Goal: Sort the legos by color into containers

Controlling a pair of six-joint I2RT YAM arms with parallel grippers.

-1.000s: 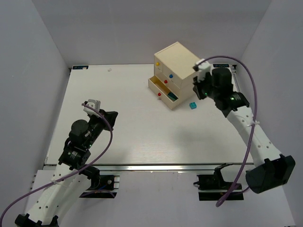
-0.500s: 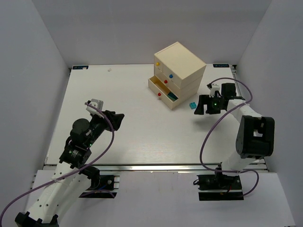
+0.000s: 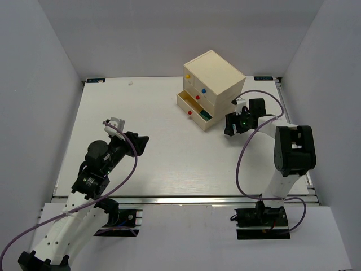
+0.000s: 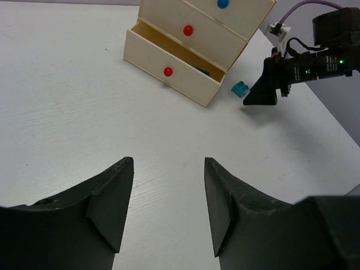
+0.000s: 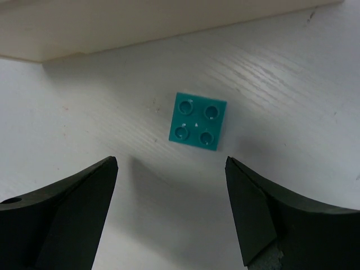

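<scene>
Your right tool (image 5: 170, 164) hangs released above the teal lego (image 5: 197, 120) lying on the desk (image 5: 84, 112); your left tool (image 4: 168, 164) is released too, empty.

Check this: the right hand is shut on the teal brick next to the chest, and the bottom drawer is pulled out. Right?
Not quite. The right hand is open, not shut on the teal brick; the right wrist view shows the brick lying free, clear of both fingers. It is next to the chest, and the bottom drawer is pulled out.
</scene>
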